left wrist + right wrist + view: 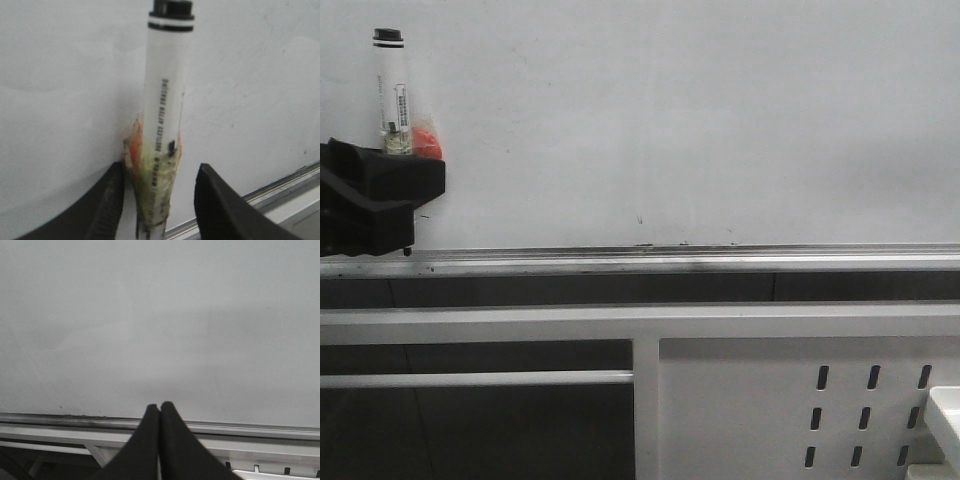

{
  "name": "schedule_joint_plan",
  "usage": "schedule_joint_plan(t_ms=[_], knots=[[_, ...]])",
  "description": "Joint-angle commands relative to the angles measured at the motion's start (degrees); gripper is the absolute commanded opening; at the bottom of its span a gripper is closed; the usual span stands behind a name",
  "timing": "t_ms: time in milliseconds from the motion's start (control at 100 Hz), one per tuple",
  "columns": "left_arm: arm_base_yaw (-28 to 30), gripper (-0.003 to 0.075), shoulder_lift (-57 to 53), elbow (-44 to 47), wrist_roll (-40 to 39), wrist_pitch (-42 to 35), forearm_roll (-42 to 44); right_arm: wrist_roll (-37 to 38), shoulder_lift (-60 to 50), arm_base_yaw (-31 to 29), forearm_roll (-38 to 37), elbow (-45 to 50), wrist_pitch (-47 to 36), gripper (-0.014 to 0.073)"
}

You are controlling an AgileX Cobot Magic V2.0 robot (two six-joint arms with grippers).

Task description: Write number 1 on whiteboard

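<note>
The whiteboard (700,110) fills the upper front view, with a silver tray rail (670,258) along its lower edge. No number 1 stroke shows on it, only tiny dark specks near the rail. My left gripper (405,165) is at the far left, close to the board. A white marker pen (392,90) with a black cap stands upright out of it, wrapped in yellowish and orange tape. In the left wrist view the jaws (160,172) stand apart; the marker (165,100) lies against one finger with a gap to the other. My right gripper (160,407) is shut and empty, facing the board (160,315).
Below the rail runs a white metal frame with a white slotted panel (790,400) at the lower right. A white object's corner (945,410) shows at the right edge. The rail also shows in the right wrist view (250,427).
</note>
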Motion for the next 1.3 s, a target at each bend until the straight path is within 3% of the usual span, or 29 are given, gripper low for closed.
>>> schedule_joint_plan(t_ms=[0,90,250,360,640,850,1130,1200,1290], knots=[[-0.3,0.0191,-1.0,-1.4,-0.5,-4.1,-0.5,-0.7,0.9,0.1,0.0,-2.1,-4.8,-0.0069],[-0.3,-0.0022,-1.0,-1.4,-0.5,-4.0,-0.3,-0.7,0.9,0.1,0.0,-2.1,-4.8,-0.0069],[-0.3,-0.002,-1.0,-1.1,-0.5,-1.9,1.2,-0.7,0.9,0.1,0.0,-2.1,-3.8,-0.0069],[-0.3,-0.002,-1.0,-1.1,-0.5,-0.9,7.5,-1.2,0.9,1.1,0.1,-2.2,-3.5,-0.0069],[-0.3,-0.002,-1.4,-1.5,-0.5,3.8,20.3,-14.5,7.6,12.8,0.3,-9.4,4.8,-0.0069],[-1.1,-0.002,-4.9,-6.5,-1.0,20.3,30.6,-18.7,19.5,22.9,0.3,-14.6,6.5,-0.0069],[-8.7,-0.002,-13.0,-17.6,-1.0,54.2,37.9,-23.8,35.2,31.1,0.3,-22.1,6.0,-0.0057],[-10.4,-0.002,-13.5,-19.6,-1.0,58.6,37.9,-27.2,38.1,33.4,0.3,-24.0,5.9,0.0024],[-11.9,-0.002,-13.8,-20.7,-1.0,58.4,38.3,-28.5,41.1,36.2,-0.1,-25.8,5.7,0.0213]])
